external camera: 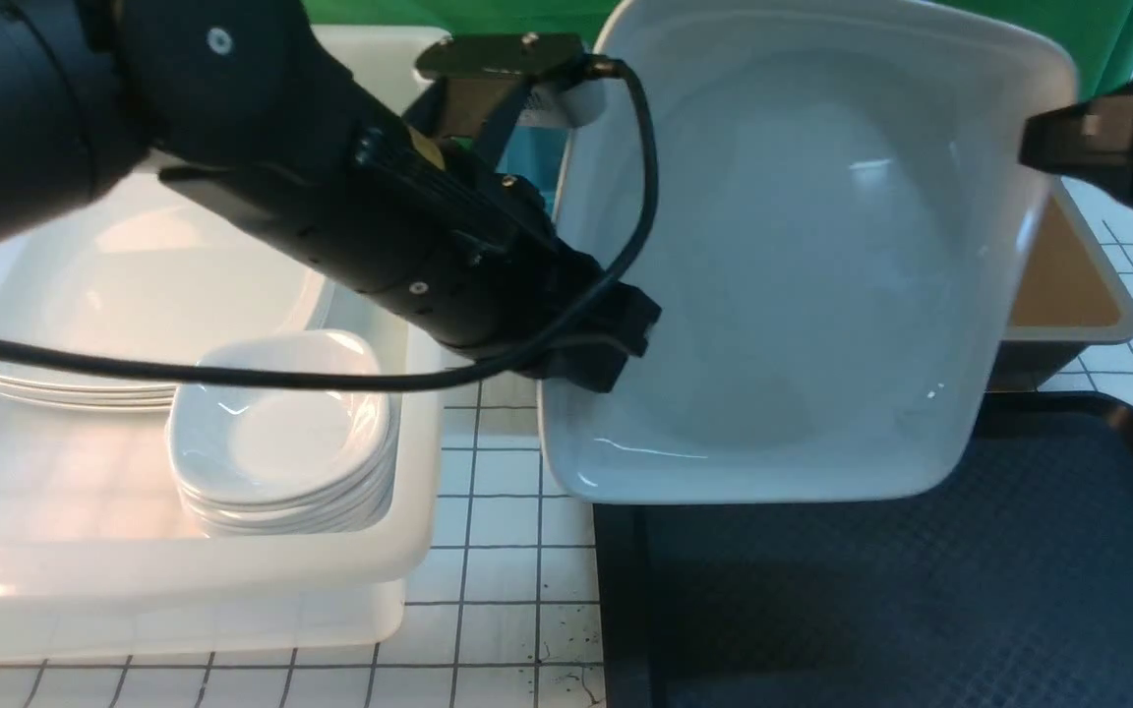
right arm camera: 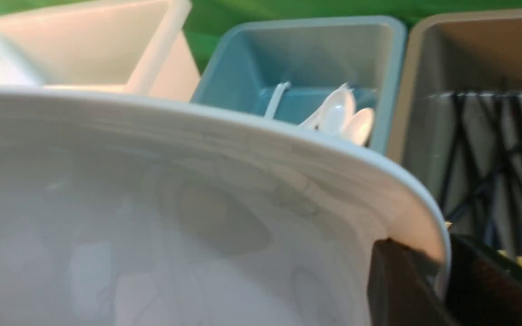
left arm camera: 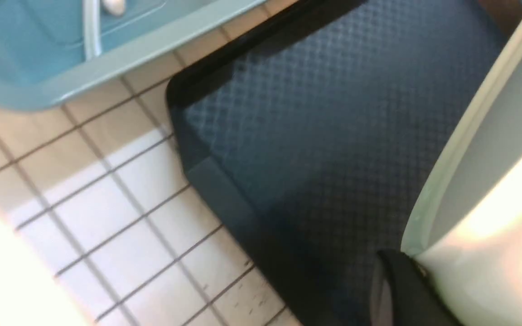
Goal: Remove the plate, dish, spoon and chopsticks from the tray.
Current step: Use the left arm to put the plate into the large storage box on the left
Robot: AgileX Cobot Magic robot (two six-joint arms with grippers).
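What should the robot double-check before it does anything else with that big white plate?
1. Left gripper clamped on the plate rim: ok.
2. Right gripper on the opposite rim: ok, the rim sits between its fingers.
3. Plate clear of the tray: ok, held above it.
4. Plate level: not ok, it is tilted.
5. Top of the plate stack in the white tub free: ok.
6. Rest of the tray cleared: cannot tell, part is hidden.

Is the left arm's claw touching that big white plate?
Touching. The front view shows the left gripper with its jaws closed over the plate rim; the left wrist view shows a black finger against it.
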